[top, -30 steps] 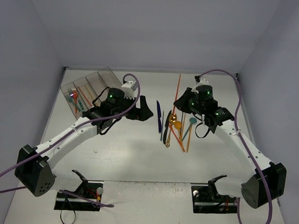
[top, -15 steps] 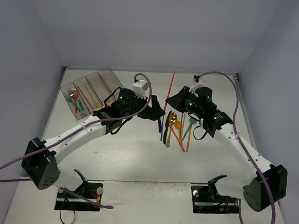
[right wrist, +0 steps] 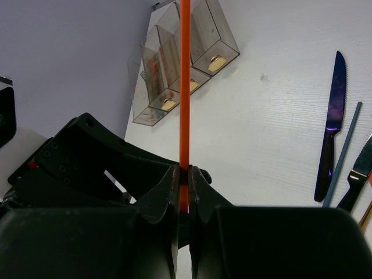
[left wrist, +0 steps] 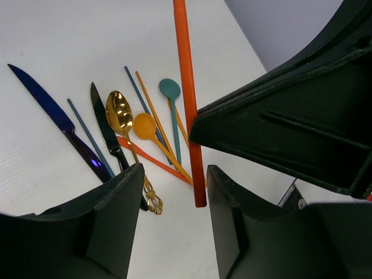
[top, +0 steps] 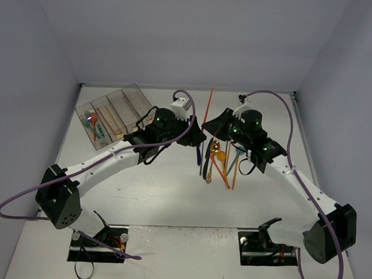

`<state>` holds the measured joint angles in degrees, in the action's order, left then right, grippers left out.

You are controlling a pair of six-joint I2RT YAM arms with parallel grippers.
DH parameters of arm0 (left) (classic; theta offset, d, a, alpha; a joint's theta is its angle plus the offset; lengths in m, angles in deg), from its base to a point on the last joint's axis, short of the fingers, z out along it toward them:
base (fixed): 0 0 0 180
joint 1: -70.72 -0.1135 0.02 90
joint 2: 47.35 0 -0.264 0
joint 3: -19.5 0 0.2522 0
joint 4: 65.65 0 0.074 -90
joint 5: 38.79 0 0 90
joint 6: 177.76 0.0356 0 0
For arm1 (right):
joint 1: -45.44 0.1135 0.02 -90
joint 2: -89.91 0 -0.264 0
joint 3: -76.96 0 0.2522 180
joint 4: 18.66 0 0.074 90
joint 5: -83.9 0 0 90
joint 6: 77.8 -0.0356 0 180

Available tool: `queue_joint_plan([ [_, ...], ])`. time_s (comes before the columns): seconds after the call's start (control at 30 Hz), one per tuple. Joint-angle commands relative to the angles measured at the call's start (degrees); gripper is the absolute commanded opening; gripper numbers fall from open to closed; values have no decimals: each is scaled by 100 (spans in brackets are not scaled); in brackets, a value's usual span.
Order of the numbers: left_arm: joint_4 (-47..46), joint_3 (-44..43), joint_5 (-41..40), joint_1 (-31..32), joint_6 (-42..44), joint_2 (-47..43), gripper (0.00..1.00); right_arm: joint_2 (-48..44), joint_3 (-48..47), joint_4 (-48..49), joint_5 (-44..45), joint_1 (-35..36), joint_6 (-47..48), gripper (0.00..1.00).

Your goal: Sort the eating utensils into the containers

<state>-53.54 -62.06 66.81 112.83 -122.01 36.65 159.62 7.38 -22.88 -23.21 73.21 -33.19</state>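
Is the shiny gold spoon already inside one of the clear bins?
No, the gold spoon lies on the white table, between the black knife and the orange spoon.

Robot laboratory test cell. White table (top: 159, 197) stood enclosed by blank grey walls (top: 178, 34) on three sides; left arm (top: 104, 164) and right arm (top: 301, 185) were bolted at near edge; purple cable (top: 269, 91) trailed loose.

White arms (top: 104, 164) carry black joints (top: 57, 199), green lights (top: 158, 121) and purple cables (top: 277, 92); left pincer (left wrist: 172, 181) and right pincer (right wrist: 185, 174) are black.
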Motion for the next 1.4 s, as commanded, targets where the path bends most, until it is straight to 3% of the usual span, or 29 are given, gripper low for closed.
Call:
queue_joint_plan([
  [0.0,-520,-390,-74,43,-8,-77,43,-173,53,543,-91,70,-93,0],
  [0.07,-526,-406,-101,43,-4,-68,39,-163,89,575,-80,91,-99,0],
  [0.3,-546,-356,-178,42,13,-93,11,-87,151,664,-74,124,-94,0],
  [0.43,-538,-356,-103,42,-11,-52,0,-14,119,705,-90,140,-94,0],
  [0.57,-538,-300,-112,42,-12,-78,0,35,80,725,-99,133,-57,2],
  [0.8,-391,-6,-504,-49,-99,-232,0,68,62,674,55,13,119,55],
  [1.0,201,245,-1073,-401,-364,-414,0,93,65,143,146,-574,563,81],
  [1.2,974,588,-1379,-1323,-691,-737,0,-56,52,-617,363,-1376,1284,91],
  [1.37,1797,415,-1826,-2444,-657,-712,0,-179,19,-1276,610,-1571,1892,93],
])
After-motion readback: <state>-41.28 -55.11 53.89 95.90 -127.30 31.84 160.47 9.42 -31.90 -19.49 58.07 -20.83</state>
